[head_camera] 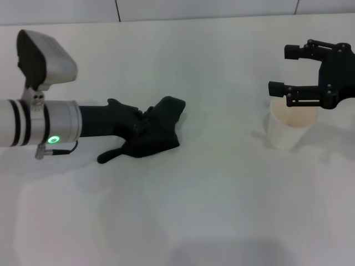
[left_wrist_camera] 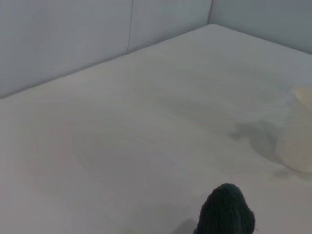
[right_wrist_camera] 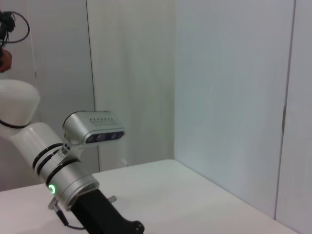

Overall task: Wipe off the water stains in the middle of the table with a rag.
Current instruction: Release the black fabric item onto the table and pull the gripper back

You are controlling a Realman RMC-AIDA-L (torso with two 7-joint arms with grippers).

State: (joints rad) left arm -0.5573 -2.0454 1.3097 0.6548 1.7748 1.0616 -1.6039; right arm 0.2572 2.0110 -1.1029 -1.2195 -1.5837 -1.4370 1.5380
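The dark green-black rag (head_camera: 155, 130) lies bunched on the white table (head_camera: 211, 194), left of the middle, with a thin tail (head_camera: 109, 156) pointing toward the front. My left gripper (head_camera: 130, 126) reaches in from the left, low on the table, and is shut on the rag. A tip of the rag also shows in the left wrist view (left_wrist_camera: 226, 210). No orange water stain shows in any view; the spot under the rag is hidden. My right gripper (head_camera: 281, 71) is open and empty, hovering over the cup at the right.
A translucent white cup (head_camera: 291, 126) stands at the right, under my right gripper, and shows faintly in the left wrist view (left_wrist_camera: 296, 141). White wall panels (head_camera: 166, 8) run along the table's far edge. My left arm (right_wrist_camera: 66, 178) shows in the right wrist view.
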